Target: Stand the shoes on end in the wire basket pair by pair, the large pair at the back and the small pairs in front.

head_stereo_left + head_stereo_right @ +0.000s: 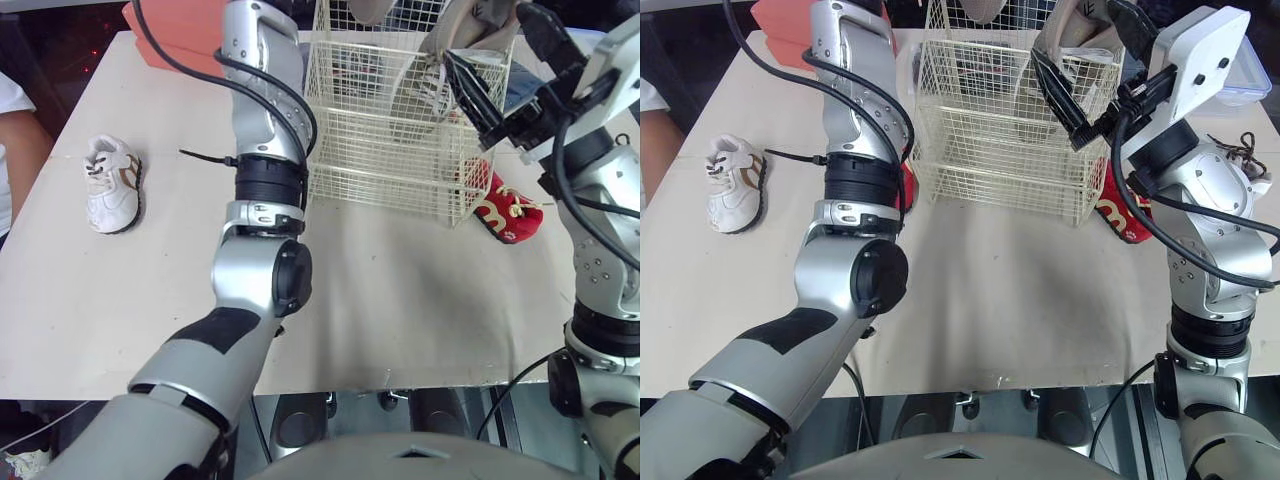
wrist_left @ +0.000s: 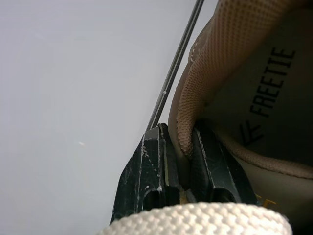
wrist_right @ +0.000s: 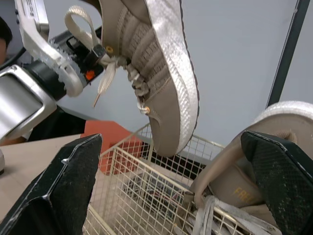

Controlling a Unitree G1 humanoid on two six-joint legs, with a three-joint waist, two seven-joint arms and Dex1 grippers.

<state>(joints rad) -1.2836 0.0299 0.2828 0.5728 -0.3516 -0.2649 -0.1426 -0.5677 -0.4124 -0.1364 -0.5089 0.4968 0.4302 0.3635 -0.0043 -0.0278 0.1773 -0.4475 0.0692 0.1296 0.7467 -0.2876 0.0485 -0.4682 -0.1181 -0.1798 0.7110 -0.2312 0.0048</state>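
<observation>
Tan shoe (image 3: 161,73): hangs toe-down over basket (image 1: 390,150)
Left gripper (image 2: 181,171): clenched on the edge of its opening
Right gripper (image 3: 171,147): released
Advice: lower straight, beside mate (image 3: 254,186), at back

At least four shoes (image 1: 112,185), one wire basket (image 1: 390,150)

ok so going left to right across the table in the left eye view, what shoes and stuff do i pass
small white shoe → wire basket → red shoe, lying right beside the basket's right end
</observation>
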